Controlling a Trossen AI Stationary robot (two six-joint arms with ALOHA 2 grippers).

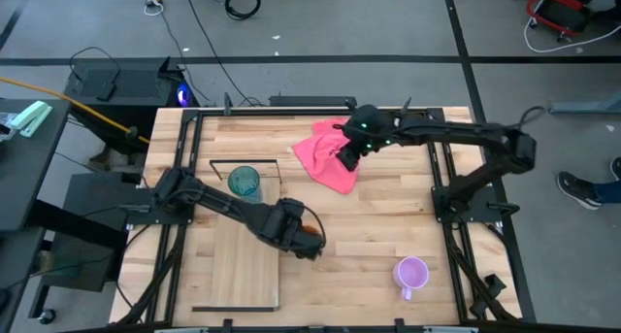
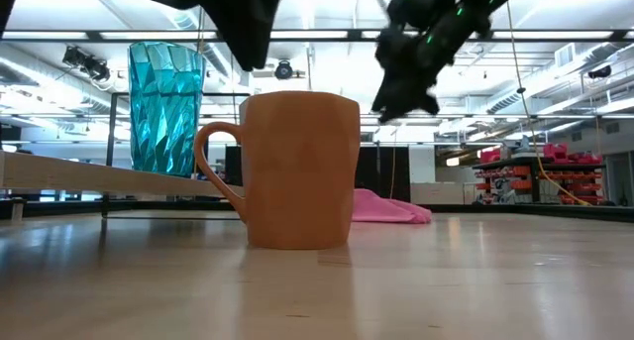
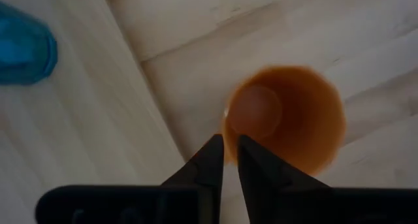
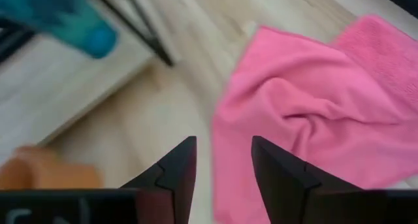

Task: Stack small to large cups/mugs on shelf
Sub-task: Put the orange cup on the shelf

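Your left gripper [image 3: 230, 160], fingers nearly closed and empty, hovers over the orange mug's [image 3: 286, 117] rim, beside the shelf [image 1: 245, 265]. Mug empty. Teal tumbler [image 1: 245, 182] on shelf. Purple mug [image 1: 411, 274] well apart. Right gripper [image 4: 223, 160], spread, over pink cloth [image 4: 307, 113].

readable text: none in any view
translucent teal faceted tumbler [image 2: 165, 107]: no label or print
orange ceramic handled mug [image 2: 297, 169]: plain, no logo
lilac-purple handled mug [image 1: 411, 273]: plain, no marking
pink cloth [image 4: 313, 113]: no tag visible
room background, right of low view: red shelving, any signs too small to read
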